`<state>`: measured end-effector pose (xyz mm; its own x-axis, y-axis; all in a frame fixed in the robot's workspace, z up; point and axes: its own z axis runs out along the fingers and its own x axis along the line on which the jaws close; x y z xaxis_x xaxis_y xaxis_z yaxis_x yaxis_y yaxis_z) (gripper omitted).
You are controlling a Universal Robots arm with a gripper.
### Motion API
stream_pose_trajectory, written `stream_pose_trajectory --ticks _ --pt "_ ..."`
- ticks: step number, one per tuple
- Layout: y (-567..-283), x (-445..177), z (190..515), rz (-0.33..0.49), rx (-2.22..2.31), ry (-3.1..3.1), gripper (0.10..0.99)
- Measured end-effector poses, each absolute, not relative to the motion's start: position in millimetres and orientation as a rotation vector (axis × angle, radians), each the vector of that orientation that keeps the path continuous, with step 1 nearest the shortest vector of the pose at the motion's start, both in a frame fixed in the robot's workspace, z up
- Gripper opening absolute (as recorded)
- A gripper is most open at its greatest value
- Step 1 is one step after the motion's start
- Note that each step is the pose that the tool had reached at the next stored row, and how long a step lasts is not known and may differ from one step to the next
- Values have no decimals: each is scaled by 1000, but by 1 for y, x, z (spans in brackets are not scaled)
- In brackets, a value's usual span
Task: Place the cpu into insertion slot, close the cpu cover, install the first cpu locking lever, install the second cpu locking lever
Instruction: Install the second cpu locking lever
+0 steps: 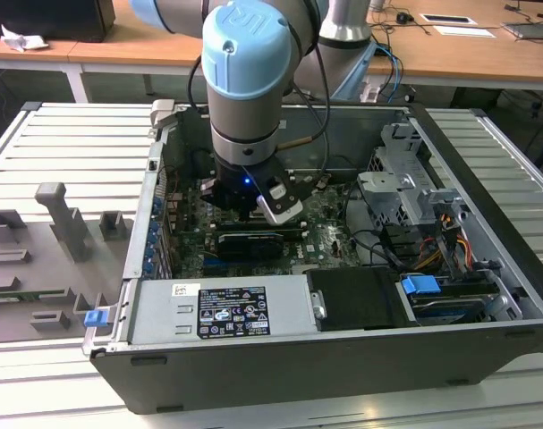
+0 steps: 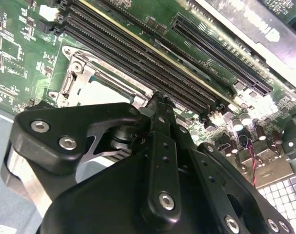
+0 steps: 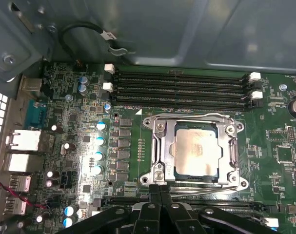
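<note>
fingers (image 3: 159,191) shut, by socket | cpu (image 3: 194,155) pale silver, seated | cpu cover (image 3: 230,161) down

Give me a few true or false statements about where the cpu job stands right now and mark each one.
1. The cpu lies in the slot. True.
2. The cover stands raised off the slot. False: it lies flat around the cpu, which shows through its window.
3. The claw holds the cpu. False: in the first wrist view its fingers are together, beside the slot's edge, and the cpu sits in the slot.
4. The memory slots run along the side of the slot away from the claw. True.
5. The arm reaches into an open computer case. True.
</note>
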<state>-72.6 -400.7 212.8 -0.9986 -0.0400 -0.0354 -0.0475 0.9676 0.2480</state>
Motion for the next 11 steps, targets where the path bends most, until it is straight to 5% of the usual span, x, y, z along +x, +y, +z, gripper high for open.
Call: stream_pose_trajectory --ticks 11 --pt "-401 -74 209 394 -68 3086 106"
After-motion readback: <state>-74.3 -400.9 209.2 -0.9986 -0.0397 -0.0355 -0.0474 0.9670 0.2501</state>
